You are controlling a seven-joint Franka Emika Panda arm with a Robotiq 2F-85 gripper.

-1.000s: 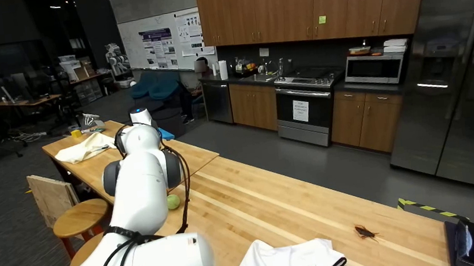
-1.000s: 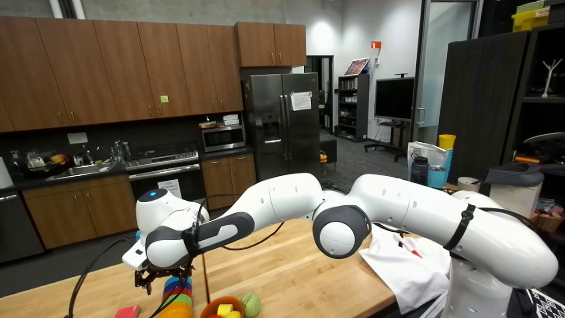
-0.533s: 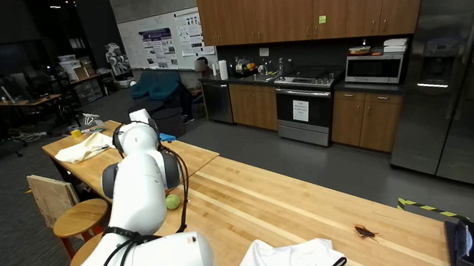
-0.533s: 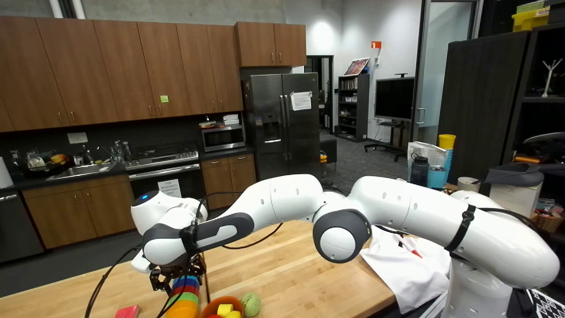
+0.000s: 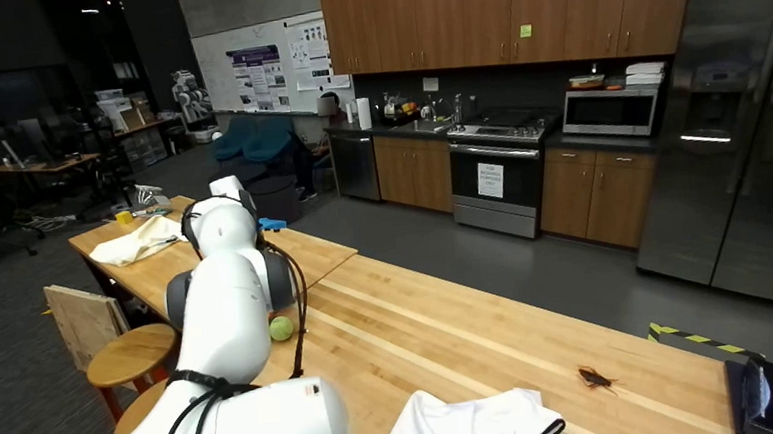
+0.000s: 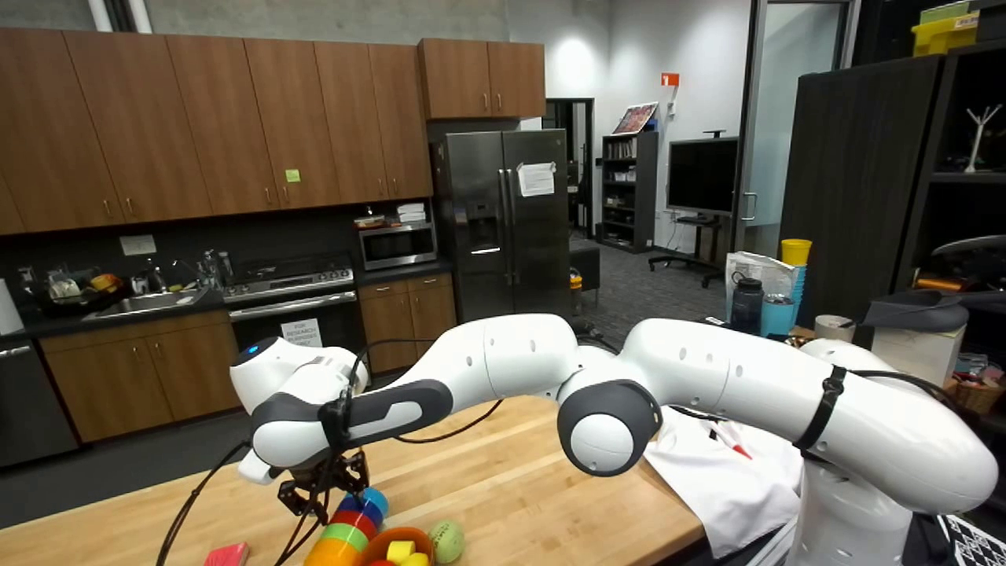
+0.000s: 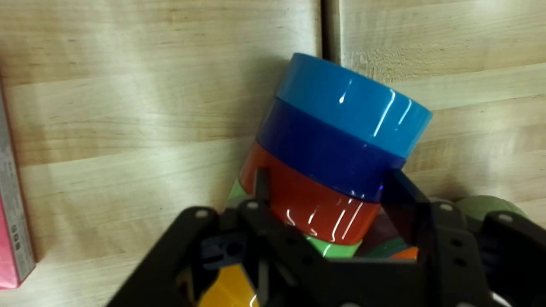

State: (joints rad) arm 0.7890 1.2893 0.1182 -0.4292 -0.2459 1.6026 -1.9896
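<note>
A row of nested cups lies on its side on the table: light blue (image 7: 354, 102), dark blue (image 7: 328, 149), red (image 7: 320, 196), green (image 7: 335, 249) and orange-yellow (image 7: 230, 288). The stack also shows in an exterior view, with its light blue end cup (image 6: 376, 499) farthest back. My gripper (image 7: 326, 175) is over the stack with its fingers part open. The left finger is over the red cup's side; the right finger is at the dark blue cup's edge and seems to touch it. In an exterior view the gripper (image 6: 342, 503) is low by the cups.
An orange bowl (image 6: 373, 548) with a yellow block (image 6: 401, 550) stands beside the stack. A green ball (image 6: 447, 542) sits beside it. A pink box (image 7: 10, 238) is to the left. White cloth (image 6: 731, 464) lies near the arm's base. A seam crosses the table.
My gripper has moved right and turned in the exterior view. The cup stack's blue end has swung right with it, so the stack lies at a slant. Bowl and ball have not moved.
</note>
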